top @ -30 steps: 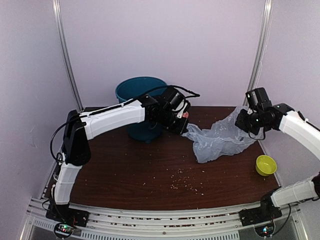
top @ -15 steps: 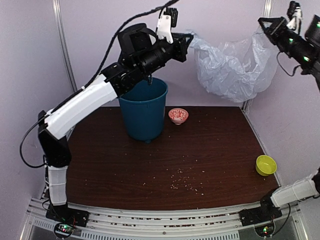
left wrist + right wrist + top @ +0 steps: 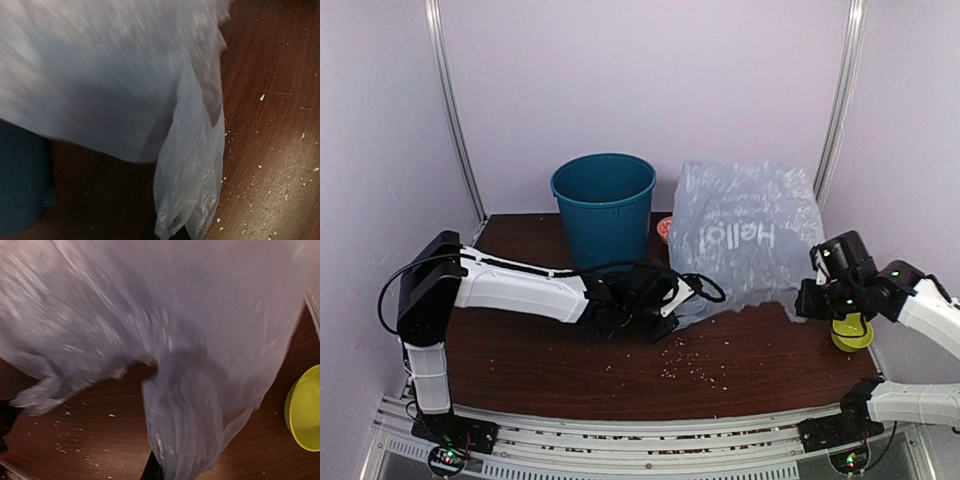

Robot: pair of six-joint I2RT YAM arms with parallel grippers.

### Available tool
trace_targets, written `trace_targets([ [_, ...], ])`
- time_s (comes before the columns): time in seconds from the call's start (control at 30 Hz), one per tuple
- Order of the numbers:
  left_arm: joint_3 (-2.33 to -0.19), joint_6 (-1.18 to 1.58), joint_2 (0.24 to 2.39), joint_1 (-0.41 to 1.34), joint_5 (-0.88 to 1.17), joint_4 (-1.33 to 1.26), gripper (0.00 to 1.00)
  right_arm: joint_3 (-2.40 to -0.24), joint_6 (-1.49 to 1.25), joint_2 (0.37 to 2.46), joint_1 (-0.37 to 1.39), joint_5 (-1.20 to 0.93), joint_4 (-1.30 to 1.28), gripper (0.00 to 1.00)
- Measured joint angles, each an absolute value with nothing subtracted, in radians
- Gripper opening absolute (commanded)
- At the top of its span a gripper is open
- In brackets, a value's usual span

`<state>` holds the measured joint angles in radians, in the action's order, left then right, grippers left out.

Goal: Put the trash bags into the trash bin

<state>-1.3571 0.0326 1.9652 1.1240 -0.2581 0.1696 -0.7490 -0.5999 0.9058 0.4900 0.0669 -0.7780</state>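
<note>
- One trash bag [image 3: 745, 235], one trash bin [image 3: 604, 215], one green bowl [image 3: 850, 335] and one red bowl [image 3: 664, 228] are seen.
- The bag is pinched by the left gripper [image 3: 678, 298] and right gripper [image 3: 805, 302], both held low.

The trash bag [image 3: 745, 240] is see-through grey-blue with white lettering, the trash bin [image 3: 604, 215] teal. There's a lime-green bowl [image 3: 850, 335] and a red-patterned bowl [image 3: 664, 228]. The counter [image 3: 520, 350] is dark brown with pale specks.

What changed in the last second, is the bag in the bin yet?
Both arms dropped from overhead back to table height; the left fingers and right fingers keep their grip on the trash bag, which now billows upright between them, beside the trash bin, not in it. The trash bin and lime-green bowl stayed put.
</note>
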Motion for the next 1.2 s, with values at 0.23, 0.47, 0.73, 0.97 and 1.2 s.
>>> trace_targets([
  [0.23, -2.022, -0.025, 1.927, 1.136, -0.331, 0.228, 0.0, -1.419, -0.583, 0.842, 0.493, 0.053, -0.641, 0.0],
  [0.47, -2.327, 0.108, 1.82, 1.018, -0.321, 0.152, 0.0, -1.765, -0.601, 1.092, 0.491, 0.15, -0.591, 0.0],
  [0.73, -1.998, 0.291, 1.873, 0.951, -0.156, 0.265, 0.0, -1.466, -0.724, 1.142, 0.469, 0.18, -0.662, 0.0],
  [0.97, -1.912, 0.347, 1.964, 0.958, -0.056, 0.395, 0.0, -1.374, -0.725, 1.102, 0.429, 0.179, -0.67, 0.0],
  [1.2, -2.303, 0.227, 2.037, 0.95, -0.037, 0.297, 0.0, -1.886, -0.58, 1.332, 0.408, 0.171, -0.638, 0.0],
])
